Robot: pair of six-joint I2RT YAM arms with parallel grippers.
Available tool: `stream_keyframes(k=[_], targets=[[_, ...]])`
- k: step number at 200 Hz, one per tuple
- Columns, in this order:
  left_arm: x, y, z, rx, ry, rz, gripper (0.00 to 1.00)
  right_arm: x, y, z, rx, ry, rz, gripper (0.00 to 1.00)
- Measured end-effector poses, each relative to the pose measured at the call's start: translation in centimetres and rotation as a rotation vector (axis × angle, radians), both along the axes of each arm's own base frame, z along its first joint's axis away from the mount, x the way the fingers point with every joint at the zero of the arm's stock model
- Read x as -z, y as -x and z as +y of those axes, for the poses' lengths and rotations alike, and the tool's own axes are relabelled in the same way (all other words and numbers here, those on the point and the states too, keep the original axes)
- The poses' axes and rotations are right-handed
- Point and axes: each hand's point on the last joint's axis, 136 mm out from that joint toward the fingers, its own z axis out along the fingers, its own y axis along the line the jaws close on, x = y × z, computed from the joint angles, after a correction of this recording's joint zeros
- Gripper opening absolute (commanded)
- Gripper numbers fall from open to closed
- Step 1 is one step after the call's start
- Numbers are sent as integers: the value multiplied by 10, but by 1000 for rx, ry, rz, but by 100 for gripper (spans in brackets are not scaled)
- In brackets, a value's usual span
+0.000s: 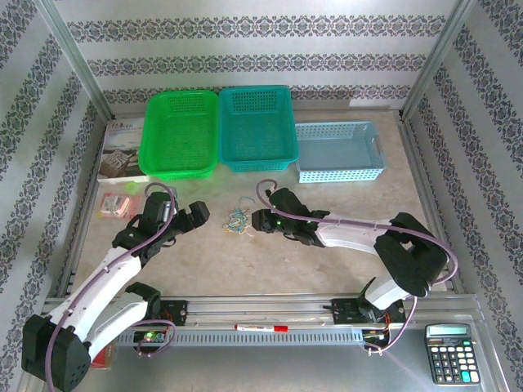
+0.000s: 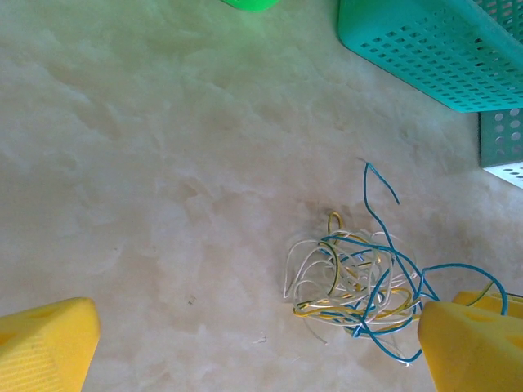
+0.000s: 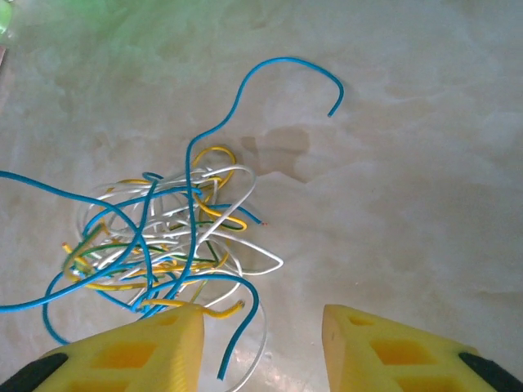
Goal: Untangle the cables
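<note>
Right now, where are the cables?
In the top view, the cables lie mid-table between the left claw and right claw, in front of the teal basket.

Cables (image 3: 155,245) glossy plastic-sheathed; table (image 3: 409,163) smooth, faintly shiny, perhaps laminate; teal basket (image 2: 441,49) perforated plastic.

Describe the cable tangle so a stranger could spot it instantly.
Find the teal basket, middle of three along the back. Just in front of it lie the cables: the only loose knot of thin blue, yellow and white wires.
</note>
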Motion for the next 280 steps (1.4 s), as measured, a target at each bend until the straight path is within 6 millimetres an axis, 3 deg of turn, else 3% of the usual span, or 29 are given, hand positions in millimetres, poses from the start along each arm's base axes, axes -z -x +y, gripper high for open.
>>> stream_keyframes(k=[35,75,107,134,178,234,280], targets=[[1,0,-2,7,5,5,100,10,-1,6,-7,-2,28,31],[1,0,-2,9,8,5,100,9,-3,14,-20,-23,31,0],[1,0,-2,9,8,5,100,2,-5,13,-20,-35,20,0],[1,0,-2,9,8,5,100,-26,-7,15,-26,-72,-23,0],[0,0,-3,7,12,3,100,-94,-16,25,-46,-168,-143,0],[-1,-1,-3,6,15,0,100,-150,-19,38,-93,-224,-218,0],[0,-1,-3,5,16,0,100,-192,5,54,-177,-280,-287,0]])
